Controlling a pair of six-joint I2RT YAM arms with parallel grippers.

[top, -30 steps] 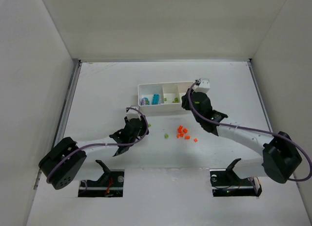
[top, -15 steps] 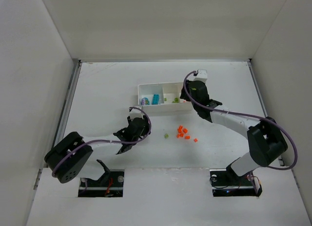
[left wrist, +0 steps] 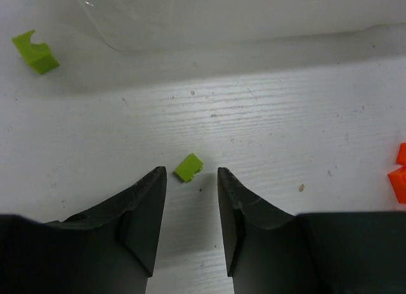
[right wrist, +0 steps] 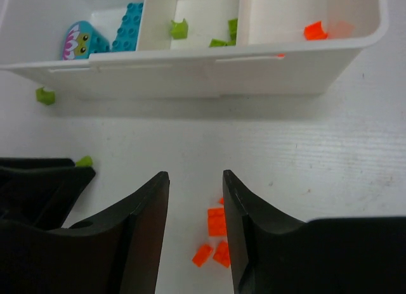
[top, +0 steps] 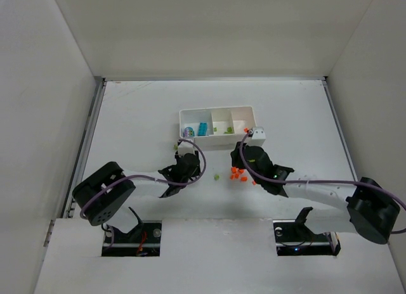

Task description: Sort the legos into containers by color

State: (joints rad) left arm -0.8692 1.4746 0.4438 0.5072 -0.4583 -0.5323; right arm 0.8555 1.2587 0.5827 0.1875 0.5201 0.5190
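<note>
Legos (top: pixel 239 174) are partly sorted: blue, green and one orange piece sit in the tray (right wrist: pixel 190 69), while the orange bricks (right wrist: pixel 217 237) and a few green ones lie on the table (left wrist: pixel 285 116) in front of it. The left gripper (left wrist: pixel 191 175) has its jaws parted and empty, with a small green brick (left wrist: pixel 188 167) just ahead of its tips. It should ease forward until the brick sits squarely between the fingers, then close gently, since so small a piece may skid. The right gripper (right wrist: pixel 195 177), also spread and empty, hangs above the orange bricks. Half a second ago that arm reached over the tray's right end; it has since pulled back, and the left has edged rightward.
</note>
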